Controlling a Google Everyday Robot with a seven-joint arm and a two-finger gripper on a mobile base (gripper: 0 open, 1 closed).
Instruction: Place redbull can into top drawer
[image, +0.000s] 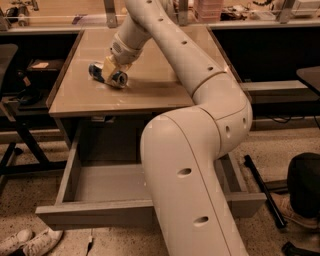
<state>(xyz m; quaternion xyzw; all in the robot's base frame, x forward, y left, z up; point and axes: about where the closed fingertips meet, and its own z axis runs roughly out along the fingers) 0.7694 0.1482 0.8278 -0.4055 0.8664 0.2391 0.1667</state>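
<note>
The redbull can (119, 78) lies on its side on the tan table top (150, 90), at its left part; a blue end points left and a silver end points right. My gripper (111, 72) reaches down from the long white arm (200, 85), and its yellowish fingers (109, 66) are closed across the can's middle. The top drawer (95, 215) is pulled open under the table, grey and shallow. Its floor (105, 182) shows on the left; my arm's big lower link hides its right part.
A pair of pale shoes (27, 241) lies on the floor at the bottom left. A black stand (15, 130) is left of the table. A dark round object (304, 185) and a black bar (262, 187) are at the right. Shelving with clutter lines the back.
</note>
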